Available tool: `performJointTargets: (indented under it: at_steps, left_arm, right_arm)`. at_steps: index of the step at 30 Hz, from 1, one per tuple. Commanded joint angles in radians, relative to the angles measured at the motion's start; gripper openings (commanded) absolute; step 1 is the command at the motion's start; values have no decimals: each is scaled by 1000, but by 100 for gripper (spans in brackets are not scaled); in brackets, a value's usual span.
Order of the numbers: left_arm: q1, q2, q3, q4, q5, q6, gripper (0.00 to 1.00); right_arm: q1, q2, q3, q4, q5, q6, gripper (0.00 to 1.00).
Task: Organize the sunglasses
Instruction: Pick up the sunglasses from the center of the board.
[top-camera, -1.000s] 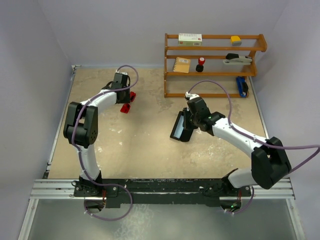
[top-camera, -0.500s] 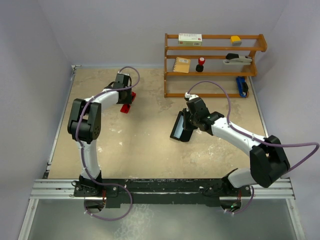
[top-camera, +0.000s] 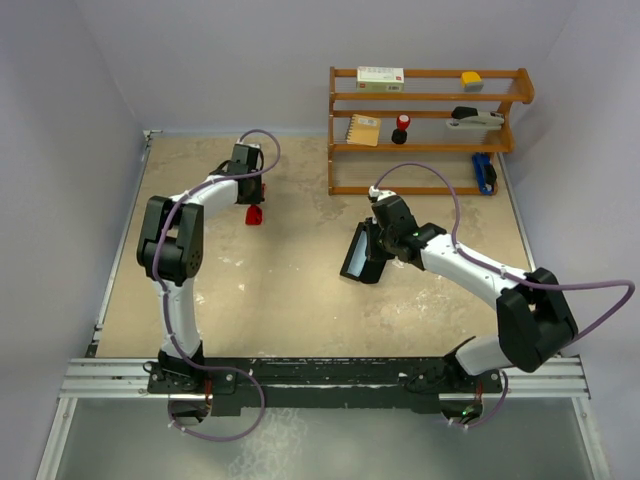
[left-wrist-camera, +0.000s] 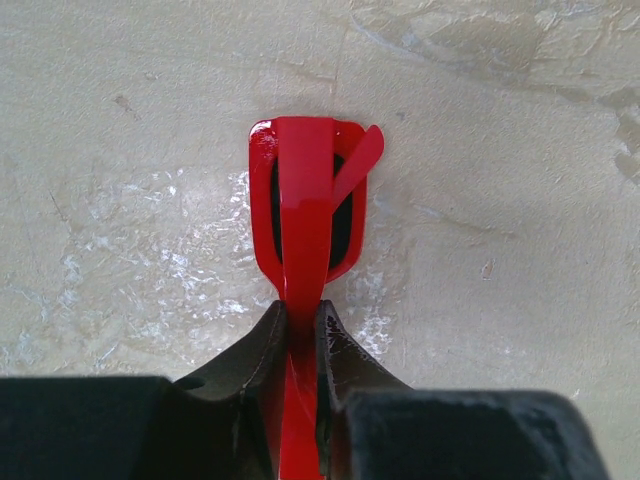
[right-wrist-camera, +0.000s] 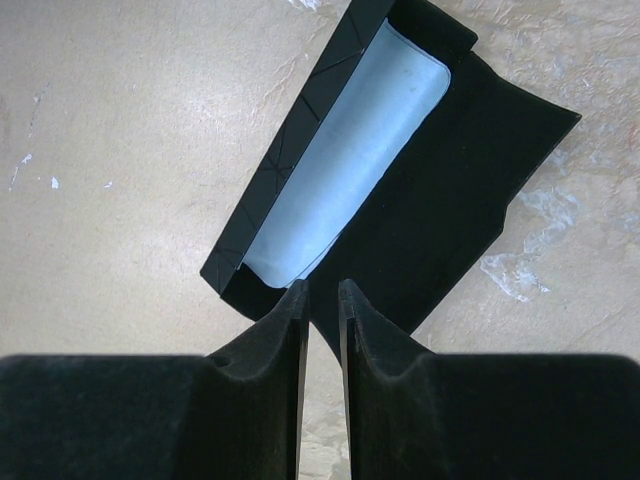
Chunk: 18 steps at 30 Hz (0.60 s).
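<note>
Open black case (top-camera: 352, 262) on tan table (top-camera: 290, 290), light blue cloth (right-wrist-camera: 345, 150) inside, wooden shelf (top-camera: 430, 147) holding perhaps a notebook (top-camera: 363, 130)

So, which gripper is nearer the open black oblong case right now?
Right. The right gripper is at the open black oblong case, above its flap; the left gripper is far across the table, pinching the small red sunglasses.

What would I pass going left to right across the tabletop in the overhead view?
The red sunglasses → black case → blue object at the far right.
</note>
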Motion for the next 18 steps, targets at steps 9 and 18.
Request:
performJointTargets:
  at_steps: [9, 18]
  left_arm:
    - [-44, -95, 21, -17, -44, -19, 0]
    - [-191, -201, -11, -61, -49, -87, 0]
  right_arm:
    - [4, 7, 5, -8, 28, 24, 20]
    - [-11, -49, -86, -2, 23, 97, 20]
